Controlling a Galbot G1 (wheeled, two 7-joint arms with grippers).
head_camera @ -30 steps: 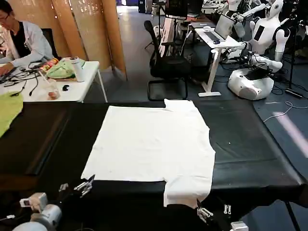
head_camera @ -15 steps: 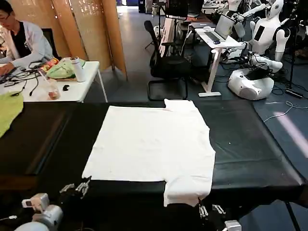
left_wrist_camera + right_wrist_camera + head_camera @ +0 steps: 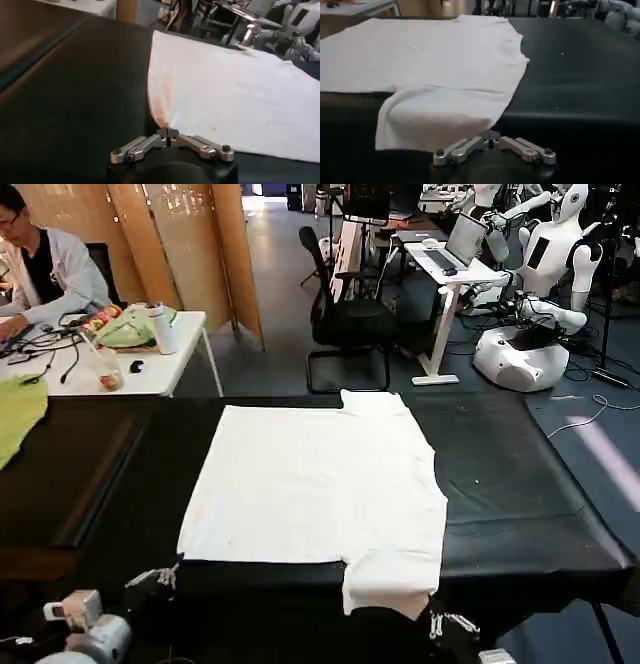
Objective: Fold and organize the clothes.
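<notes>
The T-shirt (image 3: 320,484) is soft, matt white cloth with faint creases, lying on a smooth black table (image 3: 520,484) covering with a dull leathery sheen, while both grippers' fingers (image 3: 200,145) are bare, satin-bright metal with dark screws.

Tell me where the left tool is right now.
In the head view, the left tool sits low on the robot's left, closed on the T-shirt's near-left corner at the black table's front edge.
</notes>
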